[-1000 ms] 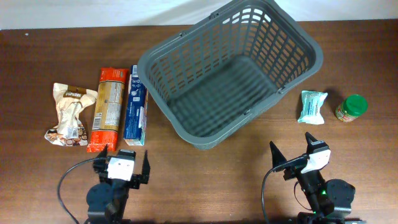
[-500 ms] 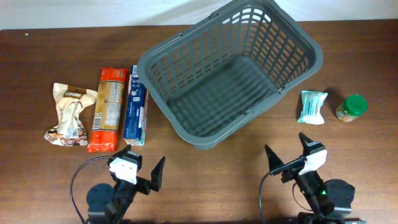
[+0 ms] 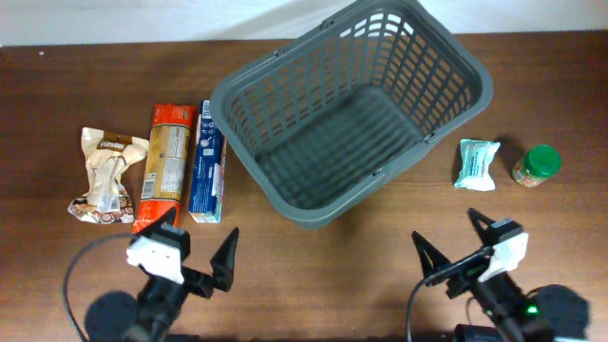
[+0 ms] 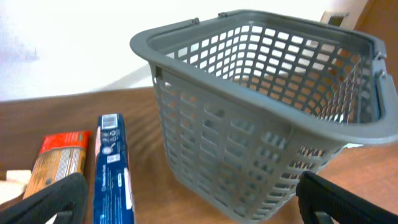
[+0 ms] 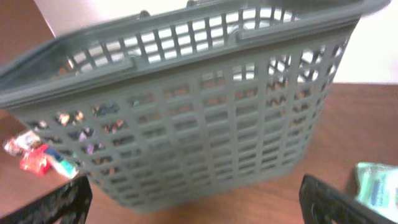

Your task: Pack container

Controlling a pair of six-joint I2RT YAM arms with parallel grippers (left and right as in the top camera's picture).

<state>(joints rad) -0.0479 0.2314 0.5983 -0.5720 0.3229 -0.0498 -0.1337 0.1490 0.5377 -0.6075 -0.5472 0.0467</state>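
Both the left pincer (image 3: pixel 195 229) and right pincer (image 3: pixel 444 226) gape empty; the container (image 3: pixel 318 211) stands beyond them, touching neither.

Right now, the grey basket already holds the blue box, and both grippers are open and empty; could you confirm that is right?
Not quite: the basket is empty. The overhead view shows the blue box lying on the table beside the basket. The left gripper and right gripper are indeed open and empty.

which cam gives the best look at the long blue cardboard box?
Overhead: the long blue cardboard box lies flat, its full length in view with nothing covering it. The left wrist view shows it foreshortened, with the near end cut off by the frame. In the right wrist view it can't be identified.
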